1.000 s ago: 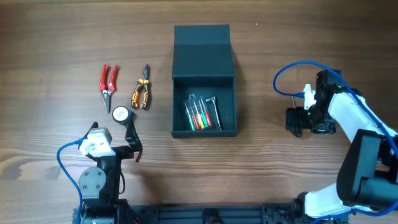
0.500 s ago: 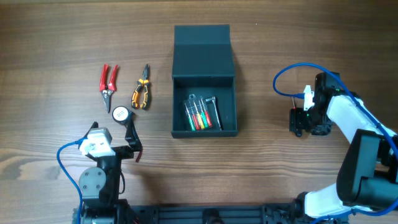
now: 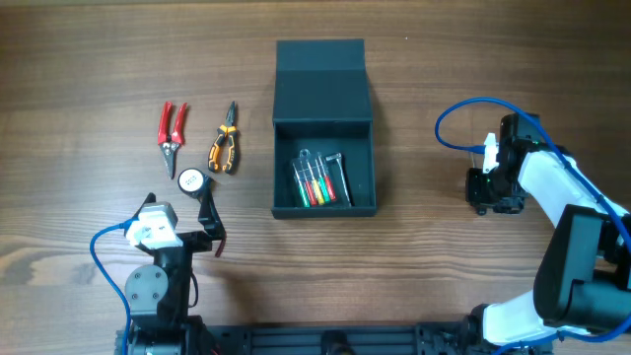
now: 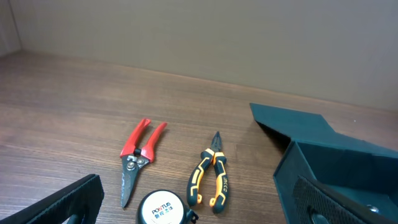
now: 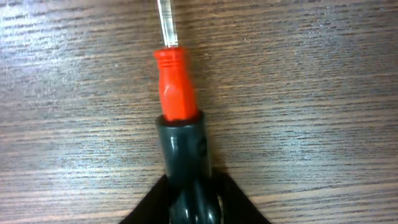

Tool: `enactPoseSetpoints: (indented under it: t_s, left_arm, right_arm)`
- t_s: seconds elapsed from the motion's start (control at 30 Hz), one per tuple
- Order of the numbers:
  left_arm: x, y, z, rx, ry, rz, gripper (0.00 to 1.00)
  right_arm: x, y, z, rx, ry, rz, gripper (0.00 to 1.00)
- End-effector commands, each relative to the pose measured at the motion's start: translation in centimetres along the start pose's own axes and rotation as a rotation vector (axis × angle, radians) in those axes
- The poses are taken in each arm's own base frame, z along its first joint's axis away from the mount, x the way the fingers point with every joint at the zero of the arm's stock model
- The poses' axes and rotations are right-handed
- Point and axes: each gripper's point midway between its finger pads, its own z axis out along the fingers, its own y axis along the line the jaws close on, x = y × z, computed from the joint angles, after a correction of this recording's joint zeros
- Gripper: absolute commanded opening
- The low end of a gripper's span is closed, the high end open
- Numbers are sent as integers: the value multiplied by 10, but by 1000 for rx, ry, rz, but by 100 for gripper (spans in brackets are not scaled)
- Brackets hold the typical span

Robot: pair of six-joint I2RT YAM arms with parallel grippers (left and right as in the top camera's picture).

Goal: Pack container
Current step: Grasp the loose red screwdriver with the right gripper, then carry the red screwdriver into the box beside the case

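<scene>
Right gripper (image 5: 189, 208): clamped on the black rear of the screwdriver (image 5: 177, 93) handle.
Risk: rear-end grip; the shaft may droop on lifting and catch the container wall.
Container (image 3: 323, 138): open, lid folded back, well apart to this gripper's left.
Left gripper (image 3: 211, 227): fully open, empty, farther left.

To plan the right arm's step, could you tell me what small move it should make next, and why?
Probably lift: the right gripper looks closed on the screwdriver, which lies on the table, and the container is open.
</scene>
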Motion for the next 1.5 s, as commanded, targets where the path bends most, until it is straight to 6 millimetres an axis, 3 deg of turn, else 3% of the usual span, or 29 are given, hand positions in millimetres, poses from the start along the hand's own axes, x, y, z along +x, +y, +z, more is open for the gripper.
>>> enactPoseSetpoints:
  t_s: [0.0, 0.1, 0.23, 0.47, 0.57, 0.63, 0.73, 0.87, 0.97, 1.03, 1.3, 1.47]
  left_arm:
    - [1, -5, 0, 24, -2, 24, 100]
    - [1, -5, 0, 24, -2, 24, 100]
    - [1, -5, 0, 24, -2, 24, 100]
    - [1, -5, 0, 25, -2, 24, 100]
    - [1, -5, 0, 24, -2, 24, 100]
    - [1, -5, 0, 24, -2, 24, 100]
    - [1, -5, 0, 24, -2, 24, 100]
    - [1, -5, 0, 25, -2, 24, 100]
    - [1, -5, 0, 25, -2, 24, 100]
    - [1, -5, 0, 24, -2, 24, 100]
    - [1, -5, 0, 25, -2, 24, 100]
    - [1, -5, 0, 25, -2, 24, 100]
  right_arm:
    - [4, 4, 3, -21, 8, 25, 17]
    - [3, 8, 3, -44, 4, 26, 4]
    - [-8, 12, -5, -69, -18, 25, 4]
    - [-55, 9, -44, -66, -122, 24, 4]
    - [-77, 19, -67, -105, -178, 14, 4]
    - [-93, 35, -83, -111, -226, -26, 4]
    - [-114, 76, -114, -135, -306, -125, 4]
    - [-126, 152, -165, -199, -404, -234, 4]
    - [-116, 207, -200, -262, -442, -300, 4]
    - [-94, 231, -204, -289, -392, -288, 4]
    - [-26, 281, -194, -300, -249, -357, 4]
    - [5, 279, -168, -258, -142, -321, 4]
